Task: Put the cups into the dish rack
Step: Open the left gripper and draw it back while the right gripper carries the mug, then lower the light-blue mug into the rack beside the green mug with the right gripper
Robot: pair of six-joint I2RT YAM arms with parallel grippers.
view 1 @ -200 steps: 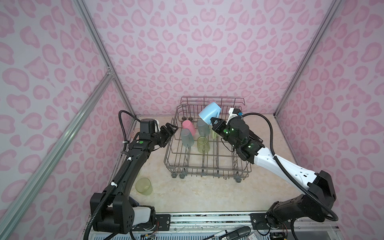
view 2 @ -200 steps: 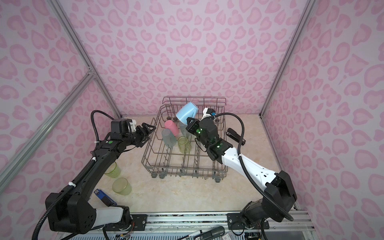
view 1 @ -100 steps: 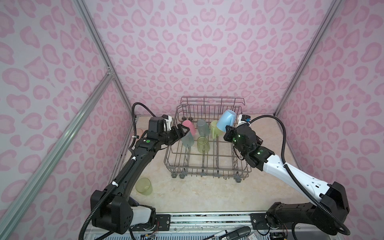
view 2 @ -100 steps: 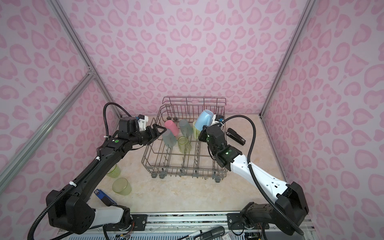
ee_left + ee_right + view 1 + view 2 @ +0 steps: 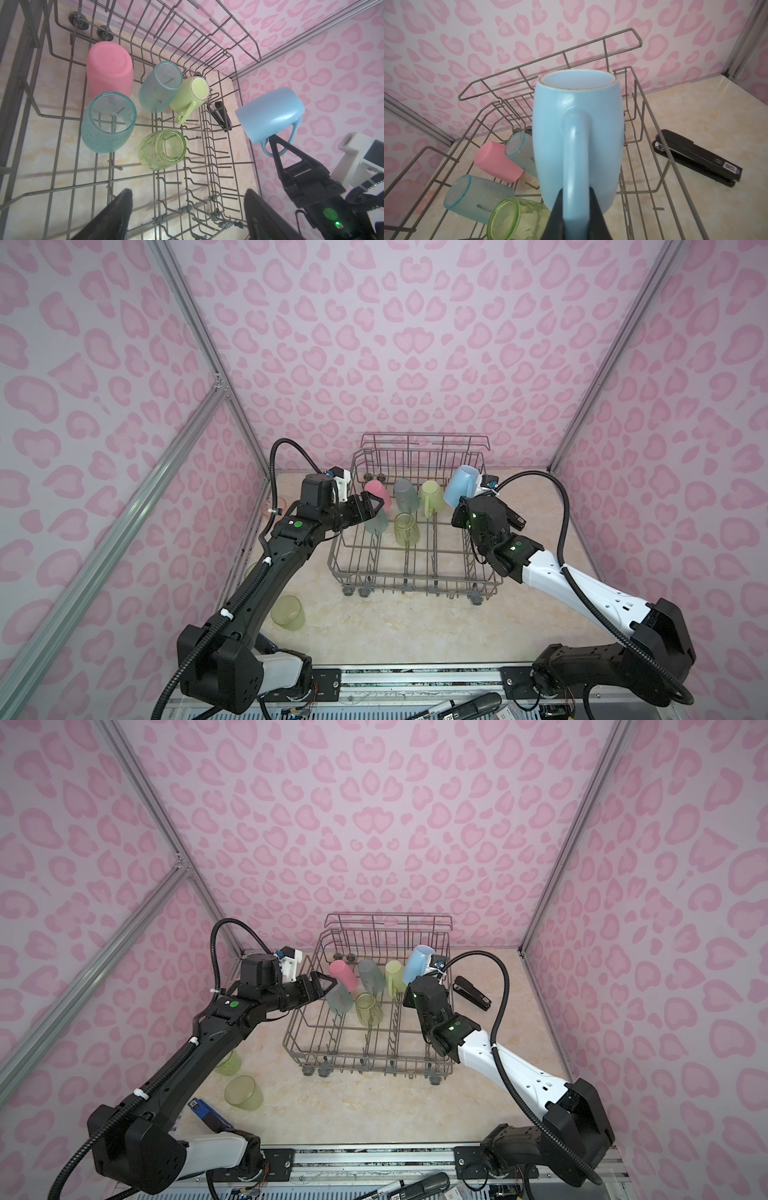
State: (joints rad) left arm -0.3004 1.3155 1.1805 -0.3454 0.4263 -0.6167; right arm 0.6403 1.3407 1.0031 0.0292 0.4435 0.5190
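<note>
Light-blue mug [image 5: 460, 485] pinched by its handle, tilted above the dish rack's [image 5: 415, 577] right rear corner
The right gripper [image 5: 576, 195] clamps the handle, likely so the body is free to settle onto tines beside the upended light-green mug [image 5: 192, 93]; the left gripper [image 5: 188, 199] hovers spread and empty at the rack's left wall

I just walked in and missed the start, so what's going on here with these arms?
Cups are being loaded into the rack. The right end effector grips a blue mug by its handle, above the rack's right side. The left end effector is open and empty at the left edge. Five cups sit inside: a pink cup, two teal cups, a green tumbler and a green mug. Two green tumblers wait on the table.
</note>
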